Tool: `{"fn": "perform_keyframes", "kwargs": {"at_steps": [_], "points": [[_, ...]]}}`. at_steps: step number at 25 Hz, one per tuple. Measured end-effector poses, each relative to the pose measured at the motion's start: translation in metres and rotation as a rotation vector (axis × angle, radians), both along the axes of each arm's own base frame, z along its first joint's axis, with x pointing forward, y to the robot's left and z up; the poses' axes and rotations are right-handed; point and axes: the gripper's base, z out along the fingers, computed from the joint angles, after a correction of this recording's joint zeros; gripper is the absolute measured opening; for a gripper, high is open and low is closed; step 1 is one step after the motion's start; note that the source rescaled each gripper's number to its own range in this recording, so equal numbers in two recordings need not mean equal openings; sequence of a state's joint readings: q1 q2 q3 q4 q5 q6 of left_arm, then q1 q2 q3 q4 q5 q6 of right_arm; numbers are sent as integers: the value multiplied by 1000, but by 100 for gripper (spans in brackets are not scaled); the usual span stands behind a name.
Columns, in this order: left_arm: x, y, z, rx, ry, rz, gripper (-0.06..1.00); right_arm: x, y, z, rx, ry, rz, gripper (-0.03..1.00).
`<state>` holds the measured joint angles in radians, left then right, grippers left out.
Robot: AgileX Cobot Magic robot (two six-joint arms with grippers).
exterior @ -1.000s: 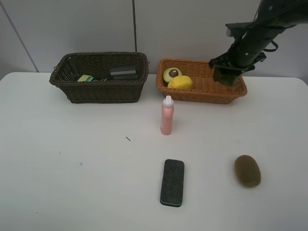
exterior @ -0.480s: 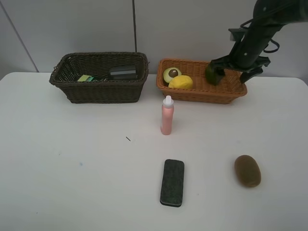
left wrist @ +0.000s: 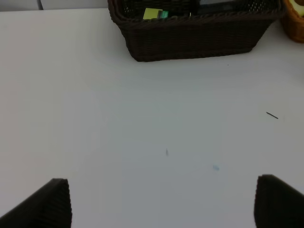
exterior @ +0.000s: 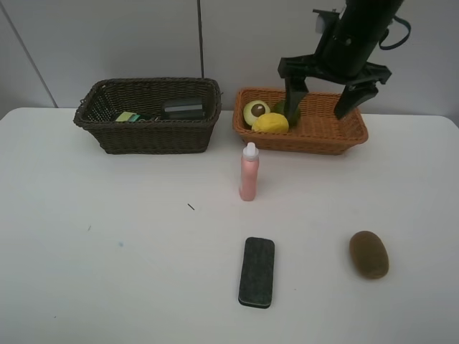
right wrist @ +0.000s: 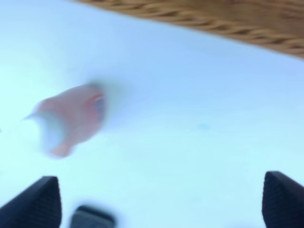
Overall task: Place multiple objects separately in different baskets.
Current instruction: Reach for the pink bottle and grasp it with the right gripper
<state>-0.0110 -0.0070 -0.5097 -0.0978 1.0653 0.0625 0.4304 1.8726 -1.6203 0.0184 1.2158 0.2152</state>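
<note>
A white desk (exterior: pixel 107 251) under a plain grey wall (exterior: pixel 107 43) is what I'm working over, and I place everything off the pink bottle (exterior: pixel 249 174), which stands upright near the middle. Behind it and well to the left sits the dark brown basket (exterior: pixel 147 115), holding a black item (exterior: pixel 183 109) and a yellow-green piece (exterior: pixel 128 116), so I judge it to be the bin for non-food things. The left pincer (left wrist: pixel 164 204) hangs over bare desk left of the bottle, spread wide and empty, touching nothing. In front of the bottle the black eraser (exterior: pixel 257 271) lies flat, unsorted like the bottle itself. Just behind the bottle and to its right is the orange-tan basket (exterior: pixel 315 147), where the halved avocado (exterior: pixel 256 110), lemon (exterior: pixel 269 123) and dark green fruit (exterior: pixel 294 118) huddle at the end nearest the bottle: the fruit bin, by my reading. The right pincer (exterior: pixel 319 107) hovers above that basket, fully released, gripping nothing. Forward and right of the bottle the kiwi (exterior: pixel 368 254) lies on the desk; the bottle is probably my next pick
</note>
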Motion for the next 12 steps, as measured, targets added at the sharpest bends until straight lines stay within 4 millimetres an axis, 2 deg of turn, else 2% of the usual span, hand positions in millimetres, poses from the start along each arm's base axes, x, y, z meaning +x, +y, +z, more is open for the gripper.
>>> {"fn": "perform_keyframes", "kwargs": {"at_steps": [3,7,12], "points": [[0,0,0,0,0,0,99,-21,35,4,17,-1,33,100],[0,0,0,0,0,0,99,-42,74,-5,14,19,79,100],[0,0,0,0,0,0,99,-36,93,-34,18,21,68,100]]}}
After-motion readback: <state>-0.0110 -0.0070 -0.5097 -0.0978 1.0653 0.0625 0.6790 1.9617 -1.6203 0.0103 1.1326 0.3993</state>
